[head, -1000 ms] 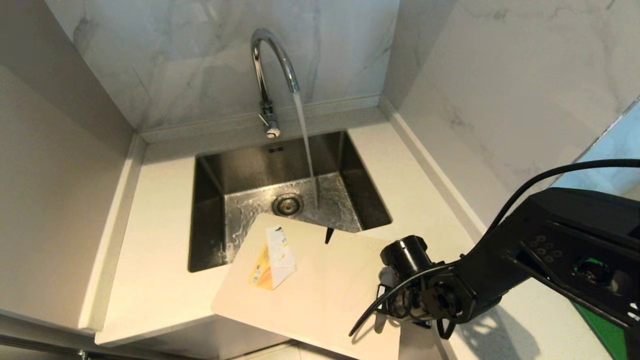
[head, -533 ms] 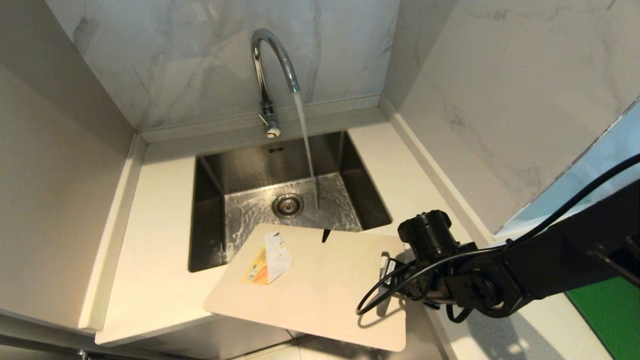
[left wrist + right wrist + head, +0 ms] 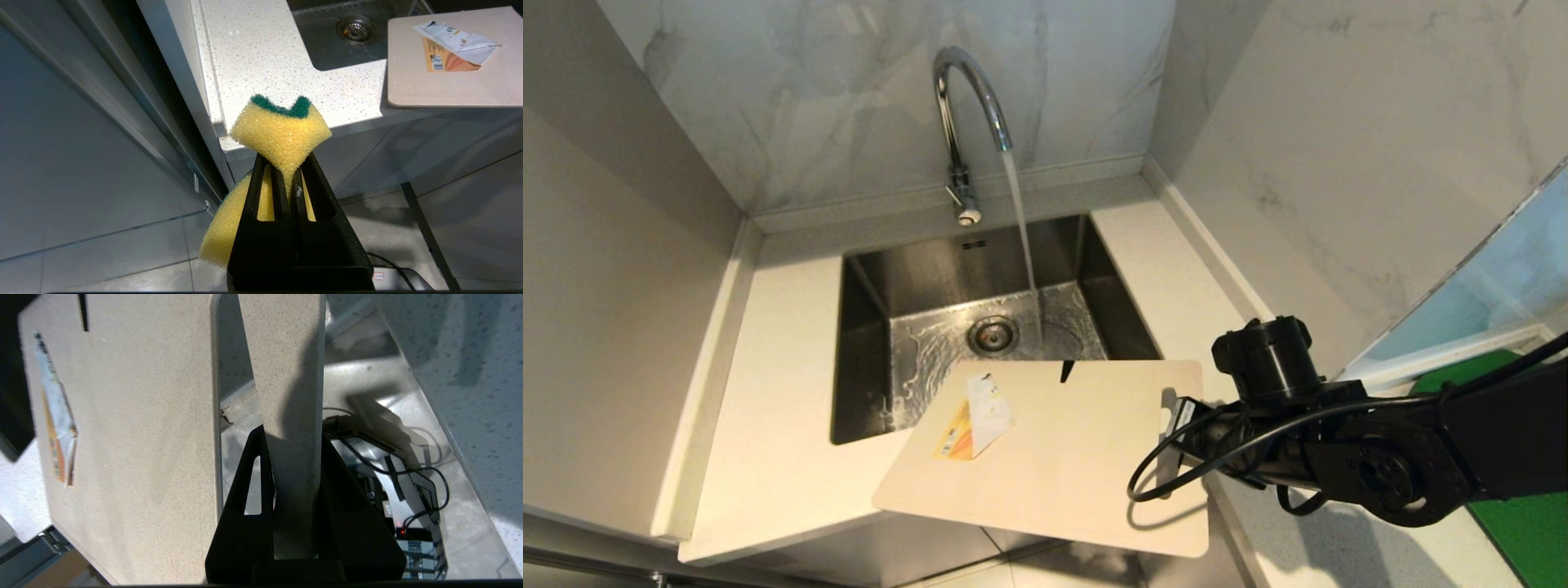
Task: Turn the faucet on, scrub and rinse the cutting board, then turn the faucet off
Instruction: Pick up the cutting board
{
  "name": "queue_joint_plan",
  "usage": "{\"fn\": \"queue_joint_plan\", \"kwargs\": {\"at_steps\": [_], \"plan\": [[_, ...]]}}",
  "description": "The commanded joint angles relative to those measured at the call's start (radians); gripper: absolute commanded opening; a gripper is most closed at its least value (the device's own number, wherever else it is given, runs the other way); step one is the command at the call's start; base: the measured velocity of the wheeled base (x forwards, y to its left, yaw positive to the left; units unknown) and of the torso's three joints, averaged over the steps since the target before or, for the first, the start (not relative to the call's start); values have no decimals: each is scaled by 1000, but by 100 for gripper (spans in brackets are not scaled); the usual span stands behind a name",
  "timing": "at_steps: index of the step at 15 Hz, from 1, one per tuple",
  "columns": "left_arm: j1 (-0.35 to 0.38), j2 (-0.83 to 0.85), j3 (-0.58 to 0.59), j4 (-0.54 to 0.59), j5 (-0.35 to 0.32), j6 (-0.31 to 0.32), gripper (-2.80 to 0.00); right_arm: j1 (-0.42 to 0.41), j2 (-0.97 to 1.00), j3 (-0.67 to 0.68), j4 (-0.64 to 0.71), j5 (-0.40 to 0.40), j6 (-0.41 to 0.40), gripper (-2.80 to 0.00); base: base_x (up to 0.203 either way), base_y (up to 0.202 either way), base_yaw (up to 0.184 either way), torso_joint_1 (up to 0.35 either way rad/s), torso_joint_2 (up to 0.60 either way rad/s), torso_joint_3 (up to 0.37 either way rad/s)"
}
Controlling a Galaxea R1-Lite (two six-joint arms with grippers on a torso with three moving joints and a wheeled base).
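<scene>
Two pincers loaded: my right gripper [image 3: 296, 457] pinches the thin beige plastic cutting board [image 3: 1062, 457] by its handle bar, now swung level at the sink's near edge; my left gripper [image 3: 292, 171] squeezes a yellow-green sponge [image 3: 282, 134]. Chrome gooseneck faucet [image 3: 968, 98] runs; rinsing looks next.

A pale beige rectangular plastic cutting board [image 3: 1062, 465] is marked by a white, yellow and orange paper label [image 3: 974, 418] at 10 o'clock on its face. A yellow foam sponge [image 3: 280, 136] is edged in dark green. White grey-veined marble wall panels [image 3: 849, 98] are seen behind a shiny chrome gooseneck faucet [image 3: 964, 122].
</scene>
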Motion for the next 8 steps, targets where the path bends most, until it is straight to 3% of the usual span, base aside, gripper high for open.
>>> {"fn": "queue_joint_plan", "kwargs": {"at_steps": [1, 8], "plan": [[0, -2, 0, 0, 0, 0, -280, -10, -26, -7, -6, 2, 3, -280, 0, 0, 0, 0, 0, 0], [0, -2, -1, 0, 1, 0, -280, -9, -60, -71, -42, -1, -17, -280, 0, 0, 0, 0, 0, 0]]}}
